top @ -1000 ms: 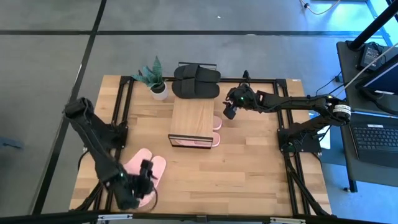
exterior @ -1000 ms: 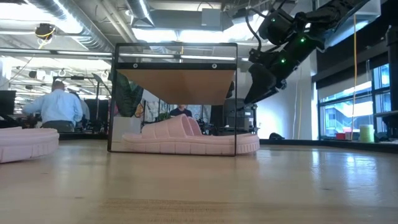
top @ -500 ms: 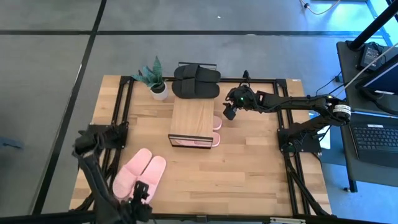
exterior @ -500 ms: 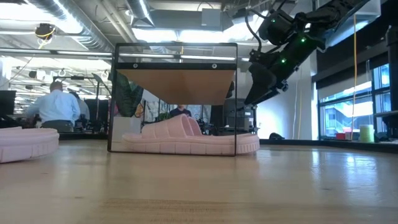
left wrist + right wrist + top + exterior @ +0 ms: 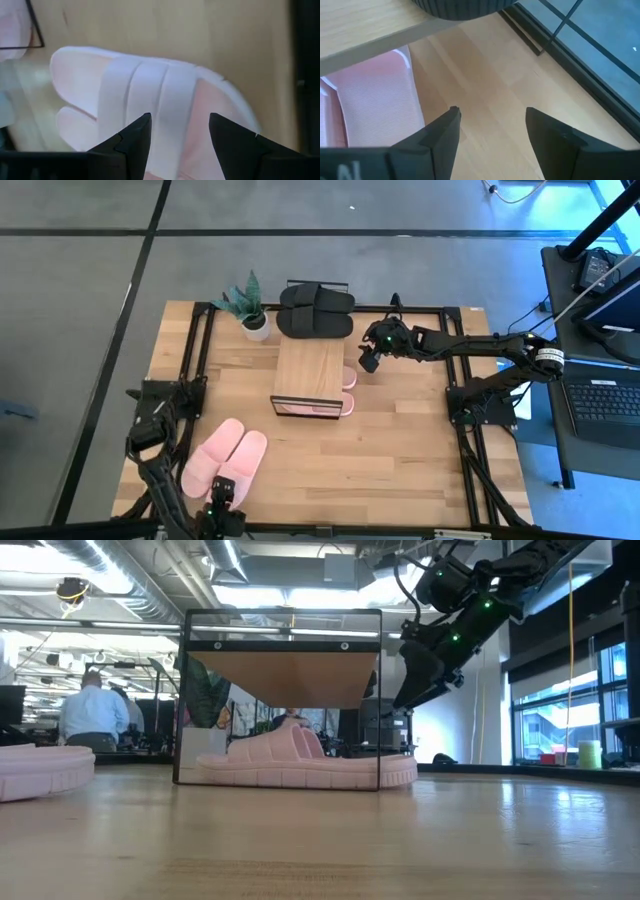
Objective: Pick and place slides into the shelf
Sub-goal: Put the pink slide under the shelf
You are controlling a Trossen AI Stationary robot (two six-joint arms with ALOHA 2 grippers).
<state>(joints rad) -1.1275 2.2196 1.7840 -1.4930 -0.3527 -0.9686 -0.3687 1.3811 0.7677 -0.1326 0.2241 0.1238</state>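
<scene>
The shelf stands mid-table with one light pink pair of slides resting sole-down on the table under its board. The black pair lies on top of it at the far end. A second pink pair lies flat on the table toward the near left. My left gripper is open at the near edge by that pair's toes; in the left wrist view its fingers stand on either side of a strap without touching. My right gripper is open and hangs raised beside the shelf's right side.
A small potted plant stands at the far edge, left of the black slides. Black metal frames run along the table's left and right sides. Bare wood lies to the near right. A person shows in the room beyond.
My left gripper has drawn back from above the near pink pair toward the table's near edge, and the arm's elbow has swung down and nearer. The pink pair lies where it was. My right arm has kept still.
</scene>
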